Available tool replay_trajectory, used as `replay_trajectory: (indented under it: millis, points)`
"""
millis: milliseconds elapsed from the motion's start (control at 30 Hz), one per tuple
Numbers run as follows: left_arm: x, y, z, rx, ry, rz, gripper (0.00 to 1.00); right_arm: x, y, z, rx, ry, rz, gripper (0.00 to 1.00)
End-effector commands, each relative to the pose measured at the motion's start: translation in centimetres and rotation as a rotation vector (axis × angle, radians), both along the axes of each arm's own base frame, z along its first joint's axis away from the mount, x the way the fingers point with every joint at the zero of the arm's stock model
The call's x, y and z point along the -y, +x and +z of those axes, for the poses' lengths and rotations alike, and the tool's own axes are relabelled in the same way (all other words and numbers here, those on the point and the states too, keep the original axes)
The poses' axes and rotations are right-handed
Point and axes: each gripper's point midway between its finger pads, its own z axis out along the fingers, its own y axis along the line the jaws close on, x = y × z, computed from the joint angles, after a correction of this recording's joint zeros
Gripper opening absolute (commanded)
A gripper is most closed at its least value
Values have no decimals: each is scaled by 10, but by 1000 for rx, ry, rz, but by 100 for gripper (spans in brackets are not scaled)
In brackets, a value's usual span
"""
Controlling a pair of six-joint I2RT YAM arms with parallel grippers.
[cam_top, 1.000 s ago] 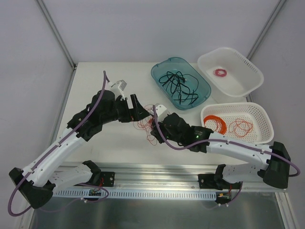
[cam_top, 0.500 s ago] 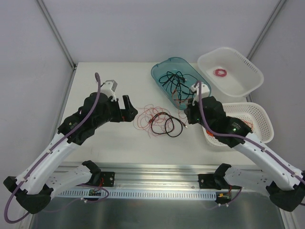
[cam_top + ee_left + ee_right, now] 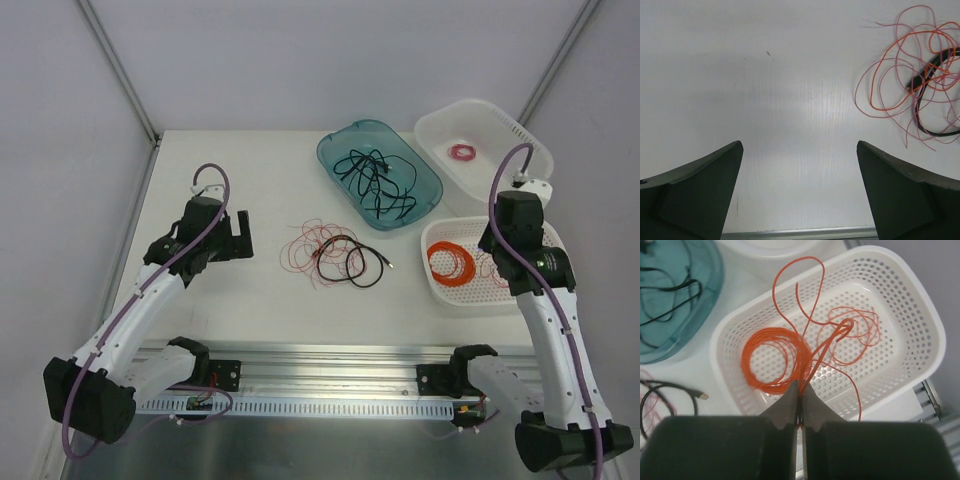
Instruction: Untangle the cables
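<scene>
The cables (image 3: 335, 255) lie mid-table as a loose tangle of hair-thin red wires around a thin black cord with a small plug. The tangle also shows at the upper right of the left wrist view (image 3: 920, 85). My left gripper (image 3: 243, 237) is open and empty over bare table, to the left of the tangle (image 3: 800, 145). My right gripper (image 3: 800, 387) is shut on a thin red wire (image 3: 807, 305) and holds it over the white perforated basket (image 3: 920, 315). Its place in the top view (image 3: 500, 262) is above that basket.
The basket holds a neat bright-orange coil (image 3: 772, 360) and loose thin red loops (image 3: 855, 335). A teal tray (image 3: 335, 150) with black cables stands behind the tangle. A white tub (image 3: 530, 150) with a small pink ring (image 3: 462, 152) is at the back right. A metal rail (image 3: 320, 360) runs along the front.
My right gripper has gone from the tangle to the right, over the basket, with a red wire in it. My left gripper has drawn back to the left, away from the tangle.
</scene>
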Motion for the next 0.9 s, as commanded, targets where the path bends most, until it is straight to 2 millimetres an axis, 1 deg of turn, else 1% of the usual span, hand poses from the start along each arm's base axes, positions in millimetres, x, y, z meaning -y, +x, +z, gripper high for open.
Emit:
replay_trajectory:
  millis: [0,33,67,100,133,167,200,233,267,300,333,367,400,433,500,533,567,600,633,667,700,733,767,867]
  points:
    - [-5,15,-1,25,-8,-17,99,33,0,-7,-7,-5,-158,1]
    - [-8,16,-2,20,-7,-7,99,47,3,-8,12,8,-220,1]
    - [-10,16,-4,17,-4,3,99,52,5,-14,6,22,-240,1]
    - [-12,17,-5,14,-1,12,99,54,8,-29,-24,47,-247,1]
    - [-13,17,-6,13,2,13,99,65,7,-35,-22,67,-299,1]
    - [-15,16,-8,8,8,19,99,70,13,-37,0,79,-317,1]
    - [-18,16,-7,13,13,28,99,73,13,-50,-16,96,-332,1]
    - [-18,15,-8,14,12,27,99,82,14,-57,-18,108,-373,1]
    - [-19,14,-7,17,11,28,99,87,21,-58,18,128,-399,1]
    - [-18,13,-8,16,9,26,99,88,21,-73,1,153,-404,1]
    - [-19,13,-9,15,10,29,99,97,23,-83,-10,167,-439,1]
    - [-19,12,-11,8,15,27,99,101,28,-87,9,191,-462,1]
    - [-20,12,-13,2,17,29,99,104,29,-93,5,209,-479,1]
    - [-20,12,-14,-1,18,28,99,112,27,-106,-17,220,-517,1]
    - [-20,11,-15,-4,20,26,99,119,26,-116,-29,234,-556,7]
    - [-20,11,-15,-2,20,26,99,127,22,-119,-36,243,-593,11]
    - [-20,12,-14,-1,19,26,99,130,20,-125,-56,251,-619,19]
    - [-20,12,-14,-1,19,26,99,135,15,-126,-53,264,-662,24]
    - [-20,12,-14,-1,18,25,99,136,11,-126,-60,267,-680,32]
    - [-20,12,-15,-2,18,27,99,136,10,-120,-44,267,-688,54]
    - [-19,12,-14,-1,18,25,99,137,8,-116,-32,264,-702,65]
    - [-20,12,-15,-2,20,24,99,136,3,-114,-38,264,-713,74]
    - [-20,12,-15,-4,19,25,99,137,2,-103,-10,256,-718,85]
    - [-19,11,-16,-9,18,23,99,130,-4,-89,5,262,-700,96]
